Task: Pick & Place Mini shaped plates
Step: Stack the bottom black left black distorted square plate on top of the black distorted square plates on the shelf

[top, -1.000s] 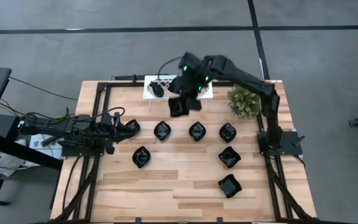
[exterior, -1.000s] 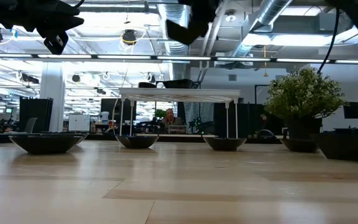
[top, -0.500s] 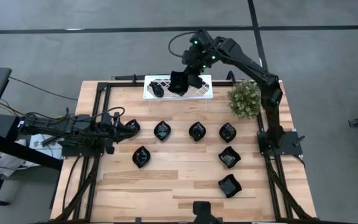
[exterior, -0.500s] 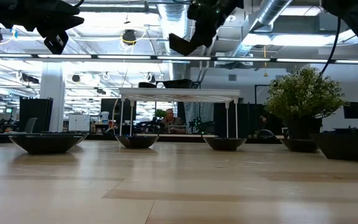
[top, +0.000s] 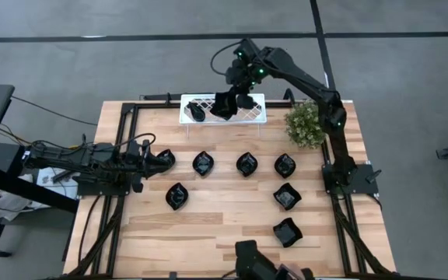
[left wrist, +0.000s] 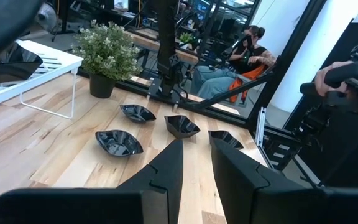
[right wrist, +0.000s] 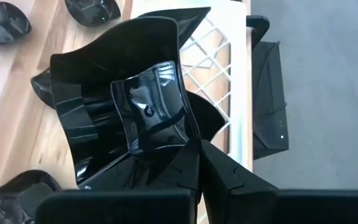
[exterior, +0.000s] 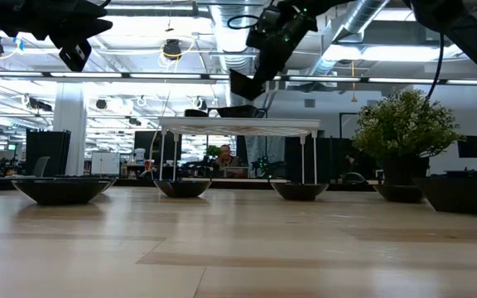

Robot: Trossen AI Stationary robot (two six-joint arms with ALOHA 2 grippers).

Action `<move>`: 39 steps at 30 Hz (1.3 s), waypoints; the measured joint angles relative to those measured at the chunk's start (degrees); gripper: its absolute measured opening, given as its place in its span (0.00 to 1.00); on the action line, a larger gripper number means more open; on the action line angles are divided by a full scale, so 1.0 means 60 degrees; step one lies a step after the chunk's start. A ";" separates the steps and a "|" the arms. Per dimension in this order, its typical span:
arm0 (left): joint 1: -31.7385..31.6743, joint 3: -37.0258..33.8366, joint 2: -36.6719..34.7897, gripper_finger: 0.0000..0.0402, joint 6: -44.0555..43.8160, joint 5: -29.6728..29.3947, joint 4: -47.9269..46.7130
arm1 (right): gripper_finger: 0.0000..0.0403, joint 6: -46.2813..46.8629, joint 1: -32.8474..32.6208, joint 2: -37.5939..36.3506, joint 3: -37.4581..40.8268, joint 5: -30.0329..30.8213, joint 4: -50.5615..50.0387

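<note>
Right gripper (top: 232, 99) is clamped shut on the rim of a square black plate (top: 223, 105), holding it tilted in the air above the white lattice rack (top: 251, 111) at the far edge of the table (top: 224, 222). From the right wrist camera the square plate (right wrist: 129, 106) fills most of the frame, its glossy hollow facing the lens, with the rack's white grid (right wrist: 219, 93) behind it. At table height the plate (exterior: 244, 84) hangs clear above the rack top (exterior: 238, 124), not touching it.

Left gripper (top: 159, 161) rests at the left side of the table, just over the leftmost dish of the row; its fingers (left wrist: 229, 171) stand slightly apart, and whether they touch anything cannot be told.

Remaining items, in descending size:
- Potted green plant (top: 305, 126), upright at the far right corner, beside the rack.
- One small dark plate (top: 197, 112) already lying on the left part of the rack.
- Three plates in a row across the middle of the table (top: 203, 163), (top: 246, 163), (top: 285, 164) (a fourth sits partly under the left gripper).
- One plate (top: 176, 195) nearer the front left; two more at the right, (top: 286, 196) and (top: 287, 232), well apart from the row.

A seated person (left wrist: 244, 59) is visible in the room beyond the table.
</note>
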State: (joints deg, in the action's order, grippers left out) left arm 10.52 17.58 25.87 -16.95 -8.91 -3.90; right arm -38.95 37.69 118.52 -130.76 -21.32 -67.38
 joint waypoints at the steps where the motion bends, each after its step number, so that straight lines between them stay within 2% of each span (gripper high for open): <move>1: -0.0001 0.0000 0.0000 0.21 0.0001 0.0000 0.0008 | 0.00 -0.0061 -0.0006 -0.0004 0.0000 0.0005 0.0023; 4: -0.0004 0.0000 0.0000 0.21 0.0000 0.0000 0.0018 | 0.00 0.0112 0.0006 -0.0004 0.0000 0.0049 0.0316; 11: -0.0003 0.0000 0.0000 0.21 0.0001 0.0000 0.0018 | 0.00 0.1616 0.0062 -0.0007 0.0000 0.0370 0.1174; 14: -0.0001 0.0000 0.0000 0.21 0.0000 0.0000 0.0019 | 0.00 0.2769 0.0059 -0.0007 0.0000 0.0766 0.1144; 24: -0.0002 -0.0001 0.0000 0.21 0.0000 0.0000 0.0018 | 0.00 0.6227 -0.0018 -0.0010 0.0000 0.0879 0.0833; 27: -0.0004 -0.0004 0.0000 0.21 0.0000 0.0000 0.0018 | 0.00 0.6607 0.0004 -0.0011 0.0000 0.1074 0.0548; 31: 0.0000 -0.0001 0.0000 0.21 0.0000 0.0000 0.0018 | 0.00 0.6923 -0.0028 -0.0011 0.0000 0.2058 0.0034; 39: 0.0000 -0.0004 0.0000 0.21 0.0015 0.0000 0.0018 | 0.00 0.7259 -0.0025 0.0139 0.0003 0.1883 -0.0301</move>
State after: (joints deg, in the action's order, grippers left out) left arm 10.52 17.56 25.87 -16.86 -8.91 -3.79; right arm 4.60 37.54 119.36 -130.74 -10.02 -69.18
